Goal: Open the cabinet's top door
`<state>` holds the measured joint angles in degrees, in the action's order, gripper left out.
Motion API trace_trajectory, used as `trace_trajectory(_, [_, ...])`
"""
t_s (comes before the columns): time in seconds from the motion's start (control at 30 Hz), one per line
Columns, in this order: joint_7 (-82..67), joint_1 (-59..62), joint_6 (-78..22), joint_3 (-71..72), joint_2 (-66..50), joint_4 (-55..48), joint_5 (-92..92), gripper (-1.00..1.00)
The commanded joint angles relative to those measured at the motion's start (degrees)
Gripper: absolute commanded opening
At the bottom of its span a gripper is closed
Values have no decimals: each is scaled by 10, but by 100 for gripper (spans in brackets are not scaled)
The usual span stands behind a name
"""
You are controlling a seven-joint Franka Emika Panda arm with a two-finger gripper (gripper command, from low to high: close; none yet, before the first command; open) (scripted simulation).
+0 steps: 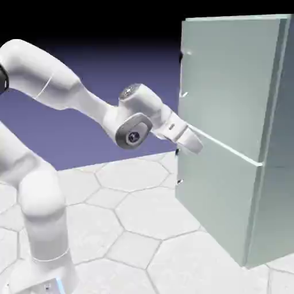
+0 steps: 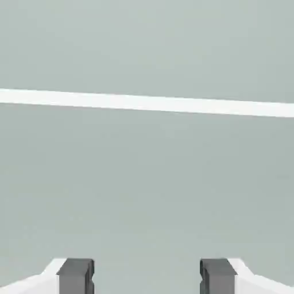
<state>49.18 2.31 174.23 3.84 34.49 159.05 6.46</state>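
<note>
The white arm (image 1: 69, 97) rises at the exterior view's left and reaches down to the right. Its pincer (image 1: 192, 140) stands released, holding nothing, with its tips just at the cabinet (image 1: 270, 189) front, near the pale seam (image 2: 147, 103) between the two panels. In the hand view both grey fingertips (image 2: 75, 275) show apart, with only flat panel between them. The top door (image 1: 229, 80) fills the upper right of the exterior view. I judge it stiff, smooth and too flat to pinch; the small handle (image 1: 184, 93) at its left edge, above the pincer, looks the place to take hold.
</note>
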Motion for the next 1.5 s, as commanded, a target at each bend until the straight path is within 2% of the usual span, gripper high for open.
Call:
trace_trajectory(0.0, [25, 11, 1, 14, 7, -7, 24, 0])
trace_trajectory(1.47, [1122, 501, 37, 641, 306, -325, 1078, 0])
